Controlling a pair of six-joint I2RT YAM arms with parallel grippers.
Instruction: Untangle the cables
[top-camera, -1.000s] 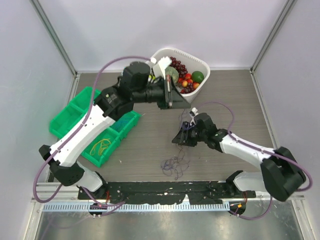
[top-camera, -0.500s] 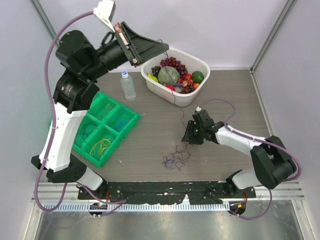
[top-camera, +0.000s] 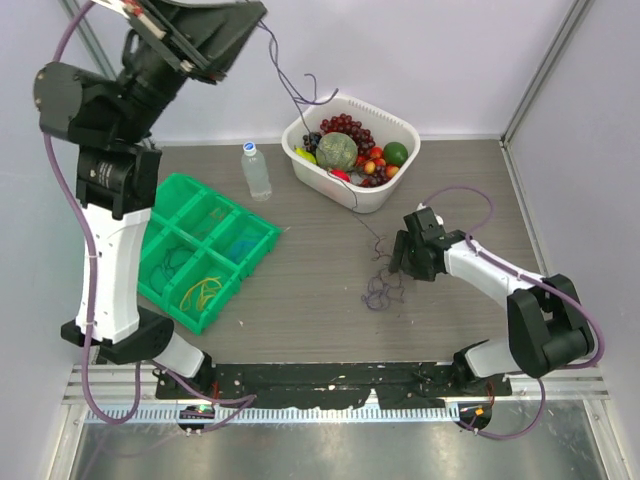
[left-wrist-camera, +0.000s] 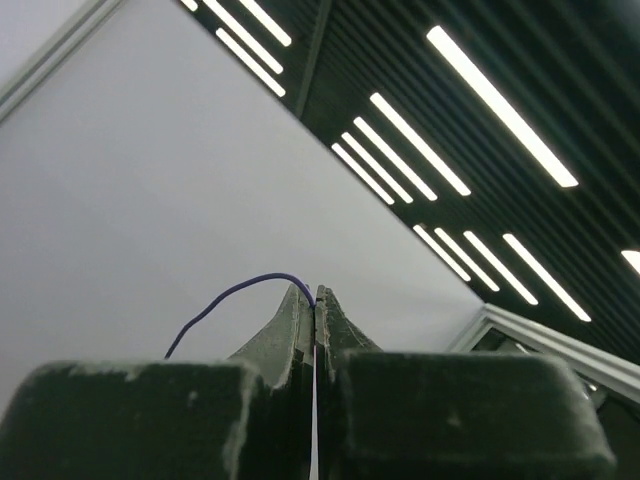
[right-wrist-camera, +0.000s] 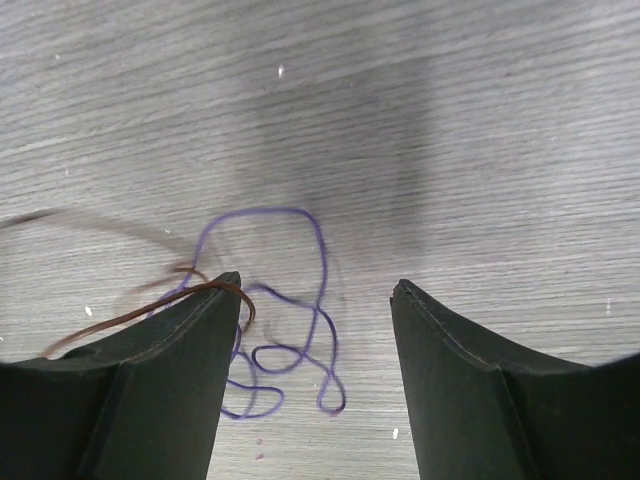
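Cables (top-camera: 379, 293) of thin flexible wire, purple and dark brown, lie in a small tangled bunch on the grey wood-grain table (top-camera: 300, 290). The bunch sits toward the right of the table, just beside the right gripper (top-camera: 400, 262) and well apart from the green plastic compartment tray (top-camera: 229, 203) on the left.

The left arm is raised high above the far left of the table. In the left wrist view the fingers of the left gripper (left-wrist-camera: 315, 292) are pressed together, pinching one purple strand (left-wrist-camera: 230, 290) at their tips. In the top view this purple strand (top-camera: 285, 80) hangs from the left gripper (top-camera: 258, 12), passes over the white plastic basket (top-camera: 405, 125) of fruit and runs down to the bunch.

The right gripper (right-wrist-camera: 316, 285) is low over the table with its fingers spread and nothing between them. In the right wrist view, purple loops (right-wrist-camera: 322, 250) lie flat on the table between and below the fingertips. A dark brown strand (right-wrist-camera: 130, 315) arcs against the view's left finger (right-wrist-camera: 170, 380); whether it touches cannot be told.

One near compartment of the tray holds yellow wire loops (top-camera: 205, 292). A clear plastic bottle (top-camera: 257, 172) stands upright between the tray and the basket.
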